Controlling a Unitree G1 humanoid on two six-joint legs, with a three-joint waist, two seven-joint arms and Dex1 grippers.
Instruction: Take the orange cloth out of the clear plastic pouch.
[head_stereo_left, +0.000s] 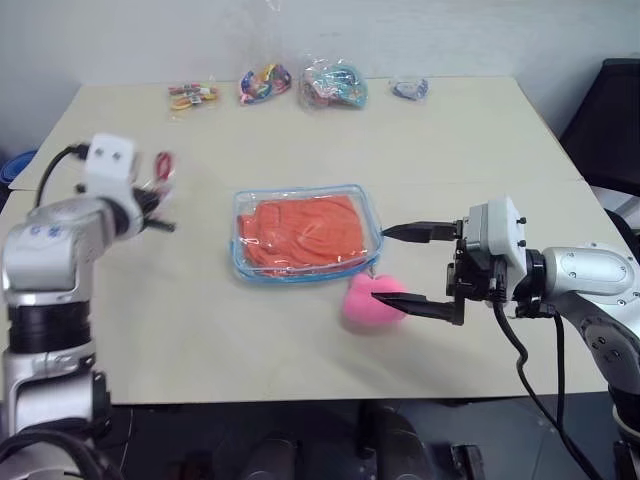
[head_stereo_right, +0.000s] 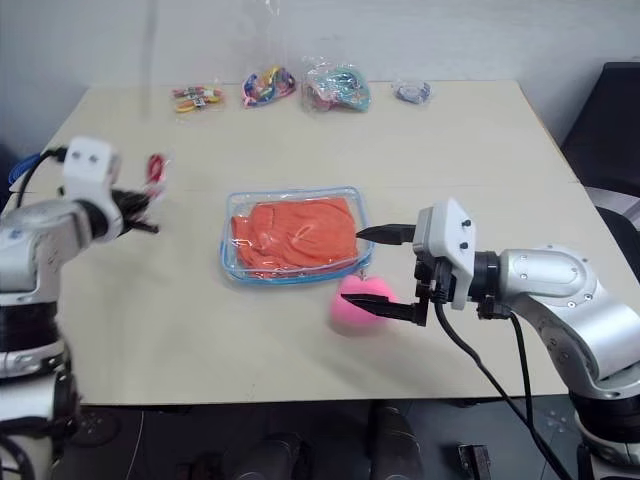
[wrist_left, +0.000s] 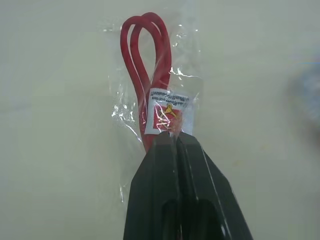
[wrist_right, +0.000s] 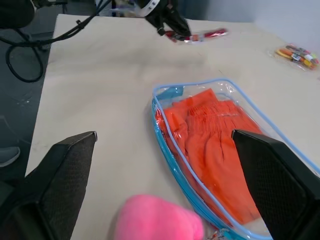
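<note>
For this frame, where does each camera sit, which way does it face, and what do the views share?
Head eyes: look forward and down over the table; both arms show; left gripper, right gripper.
Left wrist: along its shut jaws, pinching a bagged red cord.
Right wrist: between its open jaws at the clear plastic pouch, orange cloth inside, pink plush heart nearer.
Shared: pouch, cloth and heart show in head and right wrist views.

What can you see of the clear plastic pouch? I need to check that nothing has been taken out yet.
The clear plastic pouch is a flat transparent rectangle with light blue trim, lying flat on the table. The orange cloth is inside, crumpled and nearly filling it. A pink plush heart lies against its near right corner. Neither gripper touches it.
</note>
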